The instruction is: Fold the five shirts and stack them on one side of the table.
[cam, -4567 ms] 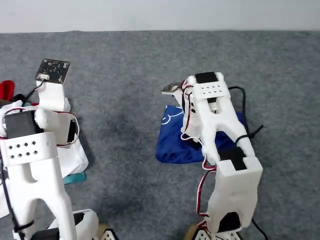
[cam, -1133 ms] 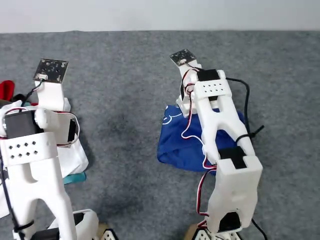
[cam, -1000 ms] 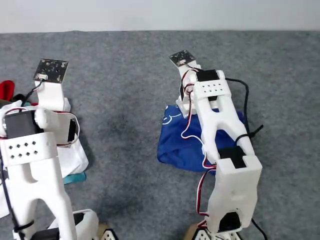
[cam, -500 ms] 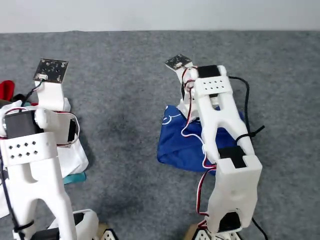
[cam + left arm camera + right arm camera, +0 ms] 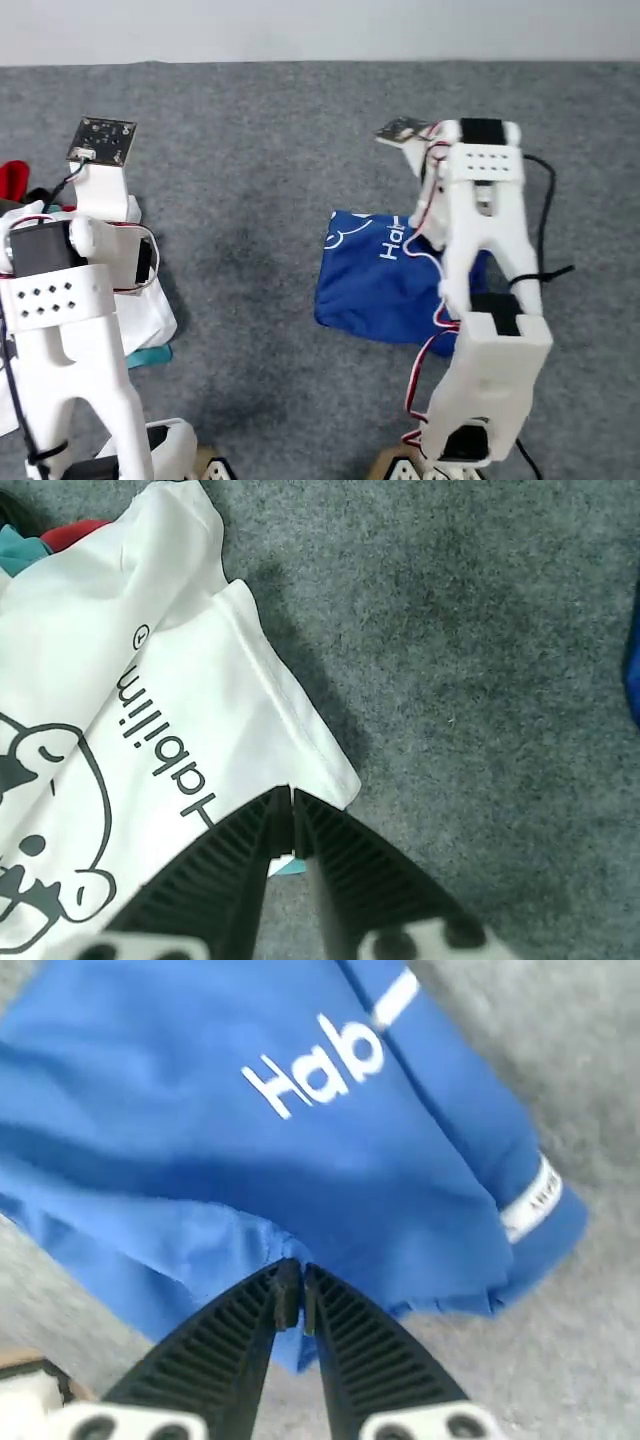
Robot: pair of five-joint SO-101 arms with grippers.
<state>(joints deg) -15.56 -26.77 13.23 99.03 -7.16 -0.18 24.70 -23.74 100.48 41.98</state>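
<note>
The blue shirt (image 5: 370, 285) lay right of centre in the high view, on the grey table (image 5: 250, 150), roughly folded, with white print near its upper edge. The right arm (image 5: 485, 250) stood over the shirt's right part, running up from the lower edge of the frame. The right gripper (image 5: 293, 1285) had its two black fingers pressed together just above a crease in the blue cloth; whether any cloth was caught between them could not be told. At the lower left of the high view the left arm (image 5: 60, 300) covered much of a white shirt (image 5: 130, 680) with black print and a cartoon figure. The left gripper (image 5: 290, 802) was closed too, its tips meeting over the shirt's hem near a corner. A teal cloth (image 5: 150, 355) peeked from under the white shirt, and a red cloth (image 5: 12, 178) showed at the left edge.
</note>
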